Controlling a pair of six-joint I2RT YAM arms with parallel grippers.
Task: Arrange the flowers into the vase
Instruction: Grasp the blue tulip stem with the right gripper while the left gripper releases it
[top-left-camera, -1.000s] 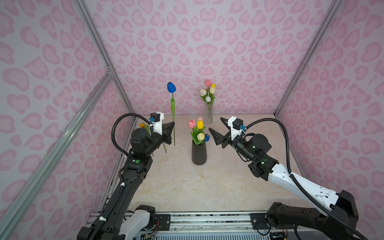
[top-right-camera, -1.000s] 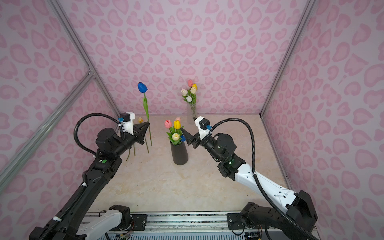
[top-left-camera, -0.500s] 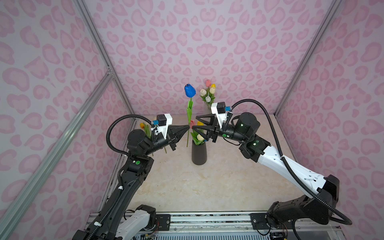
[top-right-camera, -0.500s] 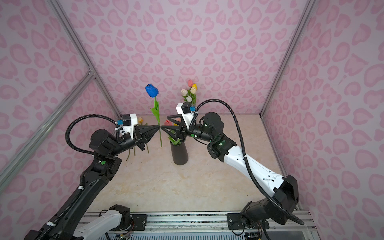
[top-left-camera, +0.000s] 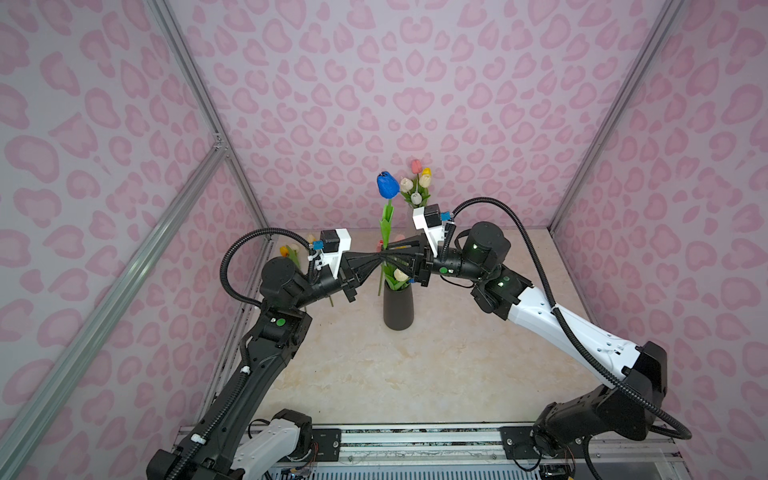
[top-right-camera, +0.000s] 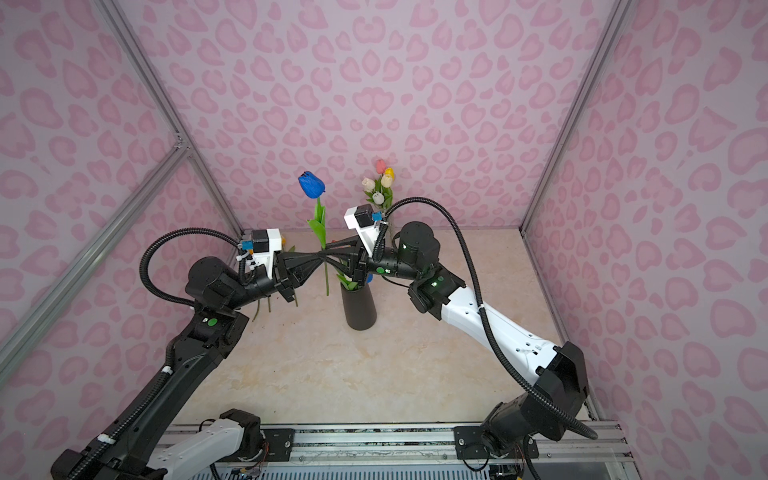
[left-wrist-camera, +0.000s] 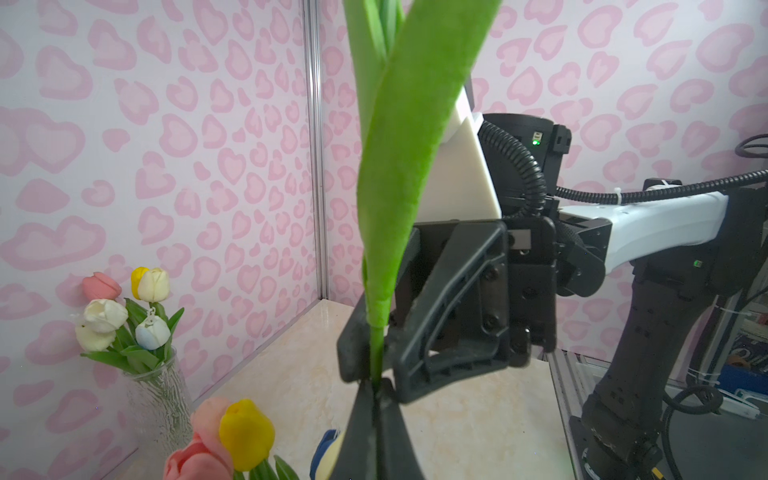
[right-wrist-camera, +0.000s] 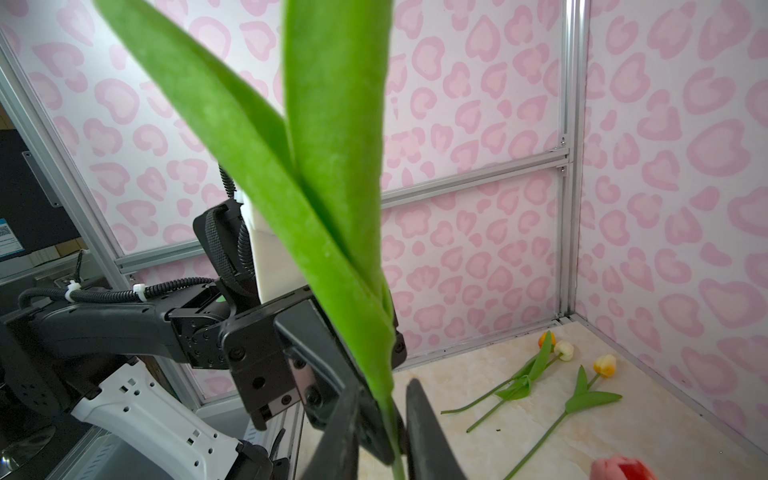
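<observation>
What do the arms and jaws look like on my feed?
Both arms are mostly black, part white: the left arm near its base, the right arm along the forearm. A black ribbed cable loops over each wrist, beside a white camera block with a blue plug. Green dots mark the joints. The jaws are black, tapered, triangular frames.

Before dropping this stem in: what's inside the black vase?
Vase holds a cream tulip, pink tulip, yellow tulip and leaves. Right fingers cover part of the bunch; the dark wall hides the stems inside.
</observation>
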